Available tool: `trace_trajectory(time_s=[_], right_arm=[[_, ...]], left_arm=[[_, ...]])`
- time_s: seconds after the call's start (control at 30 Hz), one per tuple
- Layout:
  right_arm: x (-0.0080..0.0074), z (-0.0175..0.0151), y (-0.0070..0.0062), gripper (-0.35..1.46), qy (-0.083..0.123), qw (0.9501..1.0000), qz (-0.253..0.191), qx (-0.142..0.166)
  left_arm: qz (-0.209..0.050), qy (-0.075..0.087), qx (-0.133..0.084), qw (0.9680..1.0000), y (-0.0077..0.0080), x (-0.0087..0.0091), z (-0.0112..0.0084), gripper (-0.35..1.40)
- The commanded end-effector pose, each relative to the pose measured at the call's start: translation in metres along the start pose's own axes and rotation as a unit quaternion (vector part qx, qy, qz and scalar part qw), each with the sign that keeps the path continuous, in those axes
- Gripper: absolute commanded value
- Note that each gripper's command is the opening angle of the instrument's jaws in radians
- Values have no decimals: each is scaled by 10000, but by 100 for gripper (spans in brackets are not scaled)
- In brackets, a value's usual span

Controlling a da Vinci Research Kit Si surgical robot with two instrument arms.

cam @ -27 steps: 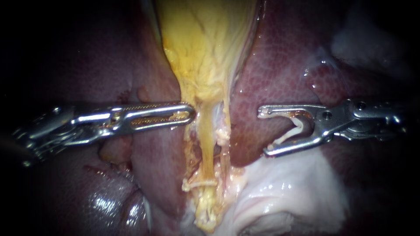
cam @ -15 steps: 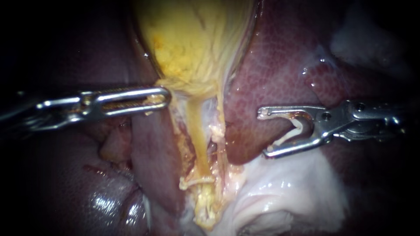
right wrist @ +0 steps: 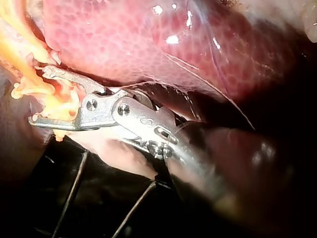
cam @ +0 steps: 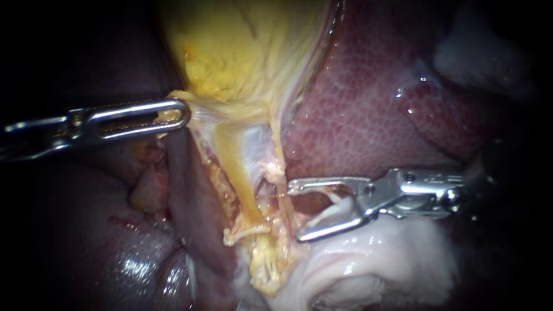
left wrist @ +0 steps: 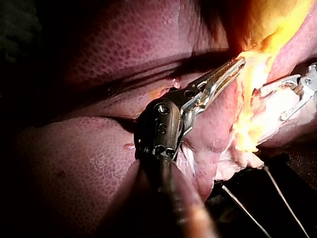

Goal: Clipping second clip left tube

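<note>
**Endoscope view.** The left instrument (cam: pixel 180 113) reaches in across the liver (cam: pixel 368 115). Its end effector is pressed together on the lower edge of the gallbladder (cam: pixel 242 46), with yellow tissue pinched between the jaws. I judge it draws that edge sideways so the sheet below fans out and the tubes stand apart. The left tube (cam: pixel 239 178), a yellow band, runs down from the gallbladder to a set clip (cam: pixel 246 231) that crosses it near its lower end. A thin strand (cam: pixel 281 173) lies just beside it. The right instrument (cam: pixel 295 211) lies over pale tissue (cam: pixel 374 259). Its end effector stands wide apart yet holds a white loaded clip (cam: pixel 325 212), which seems to bear on both jaws. The tips sit at the thin strand, just short of the left tube and above the set clip. Placing looks to be the step in hand, with nothing closed yet.

**Left wrist view.** The left instrument (left wrist: pixel 239 62) grips the bright gallbladder (left wrist: pixel 277 20) ahead of it, with liver (left wrist: pixel 124 44) on both sides. The right instrument (left wrist: pixel 271 104) faces it from beyond the yellow tissue, jaws parted.

**Right wrist view.** The right instrument (right wrist: pixel 38 94) has yellow tissue inside its spread jaws, under the liver (right wrist: pixel 148 39). Glare hides which tube that is.

**Surface and room.** The surface (right wrist: pixel 99 213) shows only as darkness under the tissue, crossed by thin lines (right wrist: pixel 74 188), wire or thread. Nothing of the room shows.
</note>
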Motion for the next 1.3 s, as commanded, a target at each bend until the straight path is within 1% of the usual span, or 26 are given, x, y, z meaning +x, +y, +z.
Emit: trace_trajectory(time_s=[0.03, 0.13, 0.23, 0.37, 0.47, 0.57, 0.63, 0.77, 0.83, 0.93, 0.97, 1.07, 1.23, 1.3], right_arm=[[-6, 5, 5, 60, -40, 10000, 17, -7], [-18, 16, 18, 60, -115, 9999, 55, -54], [-25, 28, 30, 60, -114, 9999, 97, -63], [-31, 44, 36, 60, -135, 9998, 135, -5], [-34, 55, 34, 60, -157, 9997, 193, 75], [-33, 58, 28, 60, -157, 9990, 342, 246], [-29, 57, 19, 60, -23, 9977, 457, 502], [-19, 55, 7, 59, 149, 9941, 620, 872], [-16, 58, 3, 58, 245, 9922, 691, 1011], [-13, 66, 0, 58, 351, 9898, 729, 1170], [-12, 69, 1, 58, 358, 9892, 753, 1208], [-12, 80, 4, 58, 363, 9896, 741, 1177], [-17, 89, 7, 58, 371, 9896, 753, 1167], [-19, 90, 9, 57, 332, 9903, 749, 1124]], left_arm=[[0, -2, -8, 10000, -2, 0, -1, -35], [-3, -7, -17, 10000, -5, 0, -1, -35], [-4, -20, -41, 10000, -7, 1, -1, -35], [-2, -18, -34, 10000, -8, 2, 0, -35], [-2, -18, -34, 10000, -8, 2, 0, -35], [-1, -17, -33, 10000, -8, 2, 0, -35], [0, -16, -30, 10000, -7, 2, 0, -35], [1, -13, -25, 10000, -2, 2, 0, -35], [2, -12, -23, 10000, 1, 2, 0, -35], [4, -12, -23, 10000, 5, 2, 2, -35], [6, -14, -25, 10000, 5, 2, 3, -35], [11, -21, -33, 10000, 6, 5, 5, -35], [14, -31, -46, 10000, 4, 7, 9, -35], [14, -31, -46, 10000, 4, 7, 9, -35]])
